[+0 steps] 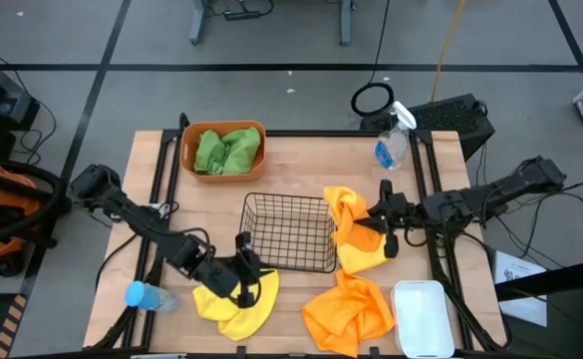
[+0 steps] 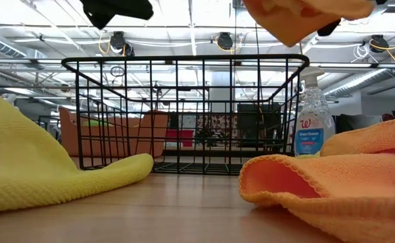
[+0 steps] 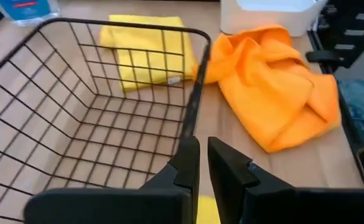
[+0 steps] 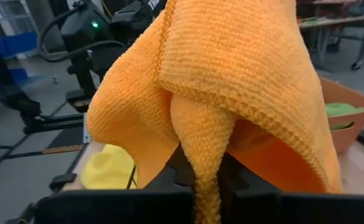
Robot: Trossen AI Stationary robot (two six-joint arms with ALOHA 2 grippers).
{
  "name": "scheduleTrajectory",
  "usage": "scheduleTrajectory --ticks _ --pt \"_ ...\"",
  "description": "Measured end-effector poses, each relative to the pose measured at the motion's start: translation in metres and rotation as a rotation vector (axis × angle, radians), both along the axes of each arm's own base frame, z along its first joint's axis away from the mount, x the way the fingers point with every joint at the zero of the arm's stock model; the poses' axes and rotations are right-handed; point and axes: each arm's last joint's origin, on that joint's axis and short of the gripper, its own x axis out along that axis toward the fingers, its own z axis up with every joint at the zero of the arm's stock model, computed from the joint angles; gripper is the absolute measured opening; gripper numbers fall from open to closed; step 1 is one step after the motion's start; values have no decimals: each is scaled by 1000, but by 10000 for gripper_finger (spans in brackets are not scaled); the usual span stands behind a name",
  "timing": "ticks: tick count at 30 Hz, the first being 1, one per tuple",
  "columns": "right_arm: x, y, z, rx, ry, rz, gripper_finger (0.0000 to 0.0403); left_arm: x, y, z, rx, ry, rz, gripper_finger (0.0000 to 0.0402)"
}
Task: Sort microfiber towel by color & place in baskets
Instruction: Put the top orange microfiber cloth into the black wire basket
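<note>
Orange towel (image 1: 349, 212) pinched in right gripper (image 1: 379, 221) beside black wire basket (image 1: 289, 232), left gripper (image 1: 243, 271) slightly open over yellow towel (image 1: 239, 302)

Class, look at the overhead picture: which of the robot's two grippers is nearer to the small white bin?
Right. The right gripper, holding an orange towel, sits just above the white bin in the overhead picture; the left gripper, over a yellow towel, lies across the table.
</note>
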Motion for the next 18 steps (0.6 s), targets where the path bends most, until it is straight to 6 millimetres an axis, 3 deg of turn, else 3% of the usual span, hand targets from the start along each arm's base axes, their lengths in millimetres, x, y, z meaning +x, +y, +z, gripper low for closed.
scheduleTrajectory --ticks 5,14,18 --pt "4 13 4 -35 1 -23 6 -2 -10 -10 83 3 30 57" --pt "19 37 -5 -43 2 43 7 14 -7 -46 210 68 111 202" --pt "21 45 -10 -52 11 15 8 16 -4 -47 229 59 135 224"
